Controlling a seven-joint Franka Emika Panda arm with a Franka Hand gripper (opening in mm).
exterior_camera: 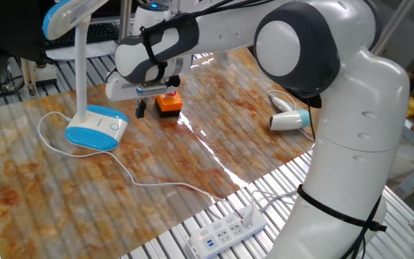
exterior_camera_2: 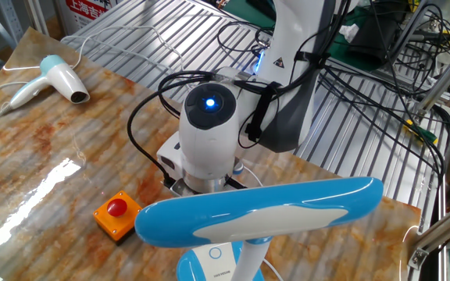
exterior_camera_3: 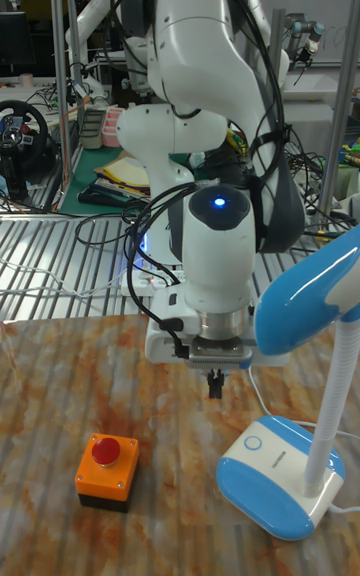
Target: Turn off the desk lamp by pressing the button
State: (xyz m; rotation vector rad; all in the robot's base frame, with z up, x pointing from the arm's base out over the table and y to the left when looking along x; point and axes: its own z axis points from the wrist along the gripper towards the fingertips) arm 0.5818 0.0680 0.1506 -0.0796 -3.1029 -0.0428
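The desk lamp stands at the table's left, with its oval blue-and-white base, slim white neck and blue-backed head. The button is a faint ring on the base's white top, seen again as the button just below the lamp head. My gripper hangs a little above the table with its dark fingertips touching, shut on nothing. The gripper is between the lamp base and the orange box, apart from both. The lamp head hides the fingers in the other fixed view.
An orange box with a red push-button sits beside the gripper, the same box lying right of the fingers. A white-and-blue hair dryer lies at the table's right. The lamp's cord runs to a power strip off the front edge.
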